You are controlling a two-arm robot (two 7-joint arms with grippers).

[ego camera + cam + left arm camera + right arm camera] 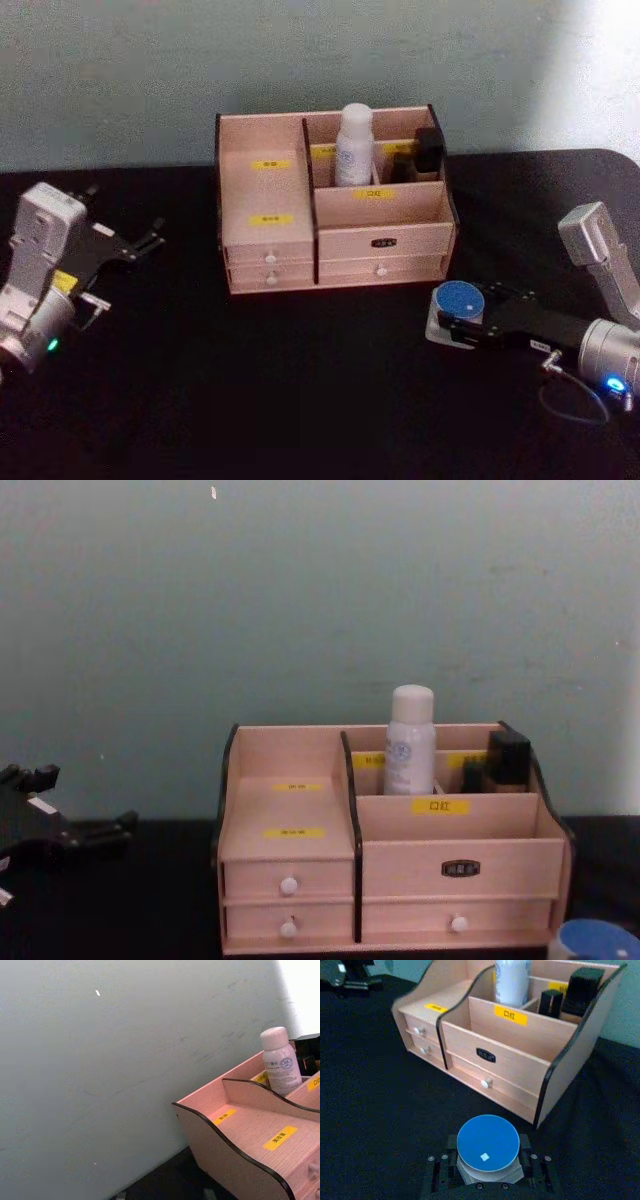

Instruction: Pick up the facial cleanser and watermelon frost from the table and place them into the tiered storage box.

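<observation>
- While the watermelon frost [458,299], a blue-lidded tin, sits at five o'clock of the tiered storage box [380,242], the right gripper [465,315] pinches it.
- Facial cleanser [353,145] stands upright in a rear compartment.
- Left gripper [128,266], fingers spread, at nine o'clock over the black table [250,380].

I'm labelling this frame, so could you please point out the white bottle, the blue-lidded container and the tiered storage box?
white bottle [353,150], head view, its body.
blue-lidded container [488,1142], right wrist view, centre of its lid.
tiered storage box [520,868], chest view, upper right drawer front.
</observation>
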